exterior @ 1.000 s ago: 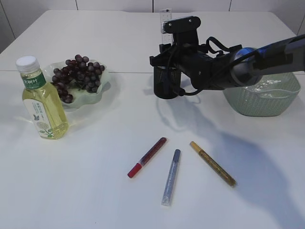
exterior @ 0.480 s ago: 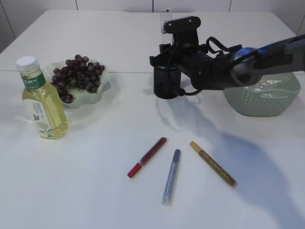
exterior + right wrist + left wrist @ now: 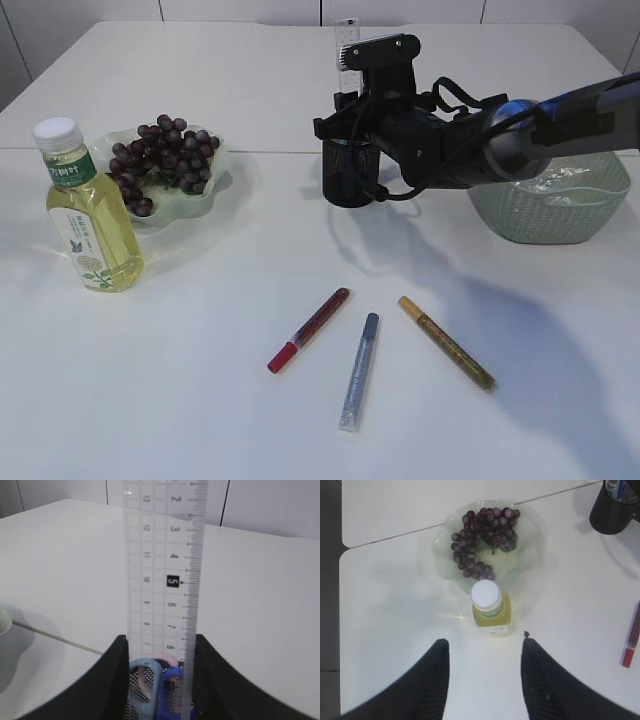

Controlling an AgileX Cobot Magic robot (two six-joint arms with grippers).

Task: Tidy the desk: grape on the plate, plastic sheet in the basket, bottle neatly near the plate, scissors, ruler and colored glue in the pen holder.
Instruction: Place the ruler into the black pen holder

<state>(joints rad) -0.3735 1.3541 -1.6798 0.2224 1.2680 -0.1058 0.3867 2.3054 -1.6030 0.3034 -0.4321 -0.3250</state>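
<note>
Hardly any change over the last second: right gripper (image 3: pixel 159 672) still closed on the ruler (image 3: pixel 162 570), upright in the holder (image 3: pixel 350 172) toward the far edge of the surface, scissors (image 3: pixel 150 680) already inside. Release looks imminent. Left gripper (image 3: pixel 485 680) half open, empty, above the bottle (image 3: pixel 491 611) beside the plate (image 3: pixel 445 555). Three glue pens (image 3: pixel 362 368) left near the front edge.

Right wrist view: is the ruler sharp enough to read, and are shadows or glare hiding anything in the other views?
Right wrist view: the clear ruler is crisp, its printed numbers readable; the jaws beside it are dark and soft. Exterior view: the arm throws a soft shadow over the table, yet the three pens stay clear. Left wrist view: the bottle is sharp, the near jaws blurred, no harsh glare.
</note>
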